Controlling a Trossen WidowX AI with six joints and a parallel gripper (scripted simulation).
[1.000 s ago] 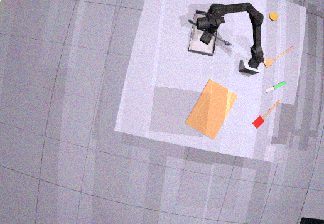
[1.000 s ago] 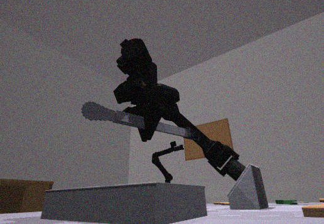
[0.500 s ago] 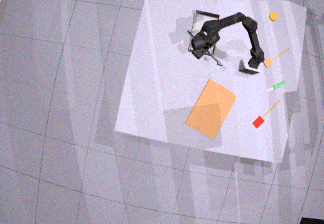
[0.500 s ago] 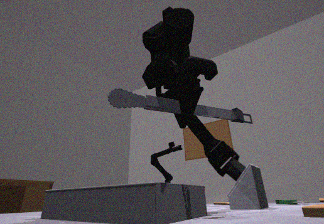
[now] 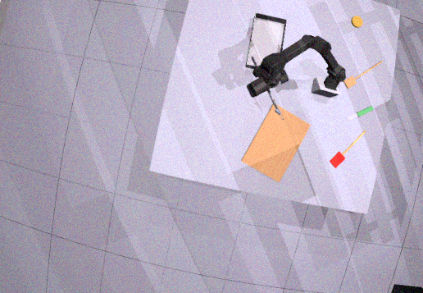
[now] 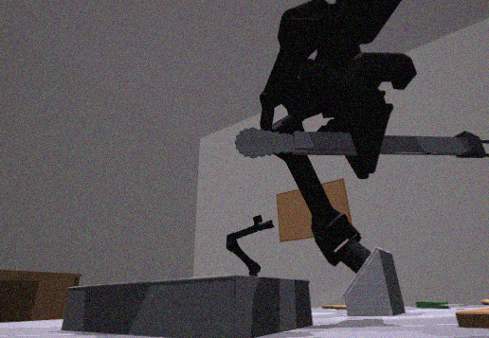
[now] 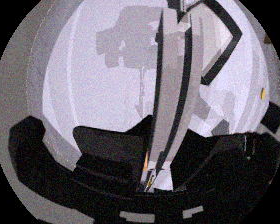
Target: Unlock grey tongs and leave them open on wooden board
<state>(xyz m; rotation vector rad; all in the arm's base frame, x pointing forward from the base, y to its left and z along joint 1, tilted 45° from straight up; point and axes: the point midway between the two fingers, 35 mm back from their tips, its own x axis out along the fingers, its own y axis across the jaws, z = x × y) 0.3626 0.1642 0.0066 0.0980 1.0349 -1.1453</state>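
My gripper [image 5: 264, 79] [image 6: 362, 146] [image 7: 157, 118] is shut on the grey tongs [image 5: 273, 101] [image 6: 327, 142] [image 7: 171, 75] around their arms and holds them in the air, nearly level. In the exterior view the broad scalloped tips are at the left and the hinge end at the right. The tongs' two arms lie close together; the lock's state cannot be seen. The roasting tin [image 5: 270, 16] [image 6: 156, 304] [image 7: 223, 57] stands on the table, below the tongs' level. In the top view the hinge end shows over the near corner of the wooden board [image 5: 270, 143].
The arm's base [image 5: 325, 91] [image 6: 374, 288] stands right of the board and tin. Farther right are a yellow disc [image 5: 357, 21], an orange-headed spatula [image 5: 349, 82], a green and white marker [image 5: 365, 111] and a red-headed spatula [image 5: 337, 159].
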